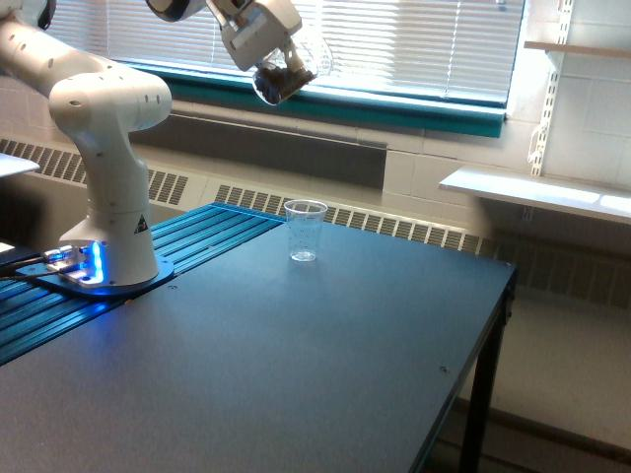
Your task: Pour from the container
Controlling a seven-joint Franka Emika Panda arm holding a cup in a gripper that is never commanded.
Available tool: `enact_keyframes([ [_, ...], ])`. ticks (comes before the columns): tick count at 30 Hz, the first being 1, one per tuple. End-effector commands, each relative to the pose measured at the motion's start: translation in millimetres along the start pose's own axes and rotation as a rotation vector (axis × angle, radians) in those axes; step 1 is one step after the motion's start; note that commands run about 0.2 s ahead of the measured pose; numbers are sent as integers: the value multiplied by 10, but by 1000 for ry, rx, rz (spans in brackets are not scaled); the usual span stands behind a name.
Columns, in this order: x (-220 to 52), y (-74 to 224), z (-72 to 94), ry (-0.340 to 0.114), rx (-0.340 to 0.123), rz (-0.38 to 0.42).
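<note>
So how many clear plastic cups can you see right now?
2. One cup stands upright on the table; the other, the container of brown bits, is held high in the pincer.

A single exterior view looks from above table height, off one corner of the dark table (pixel 296 374), facing the window blinds (pixel 394 39). It stands fairly near; the arm base (pixel 108 246) fills the exterior view's left.

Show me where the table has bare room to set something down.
Nearly all of the dark table is bare: everything in front of the empty cup out to the exterior view's right edge. The crowded part is the exterior view's left, around the robot base and its ribbed blue strip.
</note>
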State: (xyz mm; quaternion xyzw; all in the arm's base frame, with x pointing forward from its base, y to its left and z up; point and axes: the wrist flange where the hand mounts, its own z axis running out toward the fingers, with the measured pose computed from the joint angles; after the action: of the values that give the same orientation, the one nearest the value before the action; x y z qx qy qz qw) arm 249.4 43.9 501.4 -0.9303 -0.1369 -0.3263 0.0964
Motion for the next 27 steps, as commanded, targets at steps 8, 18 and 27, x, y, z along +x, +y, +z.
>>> enact_keyframes([
  [8, -160, -220, 125, -60, 56, -80],
  [18, -120, -298, 248, -78, 73, -158],
  [27, -98, -391, 319, -87, 82, -221],
])
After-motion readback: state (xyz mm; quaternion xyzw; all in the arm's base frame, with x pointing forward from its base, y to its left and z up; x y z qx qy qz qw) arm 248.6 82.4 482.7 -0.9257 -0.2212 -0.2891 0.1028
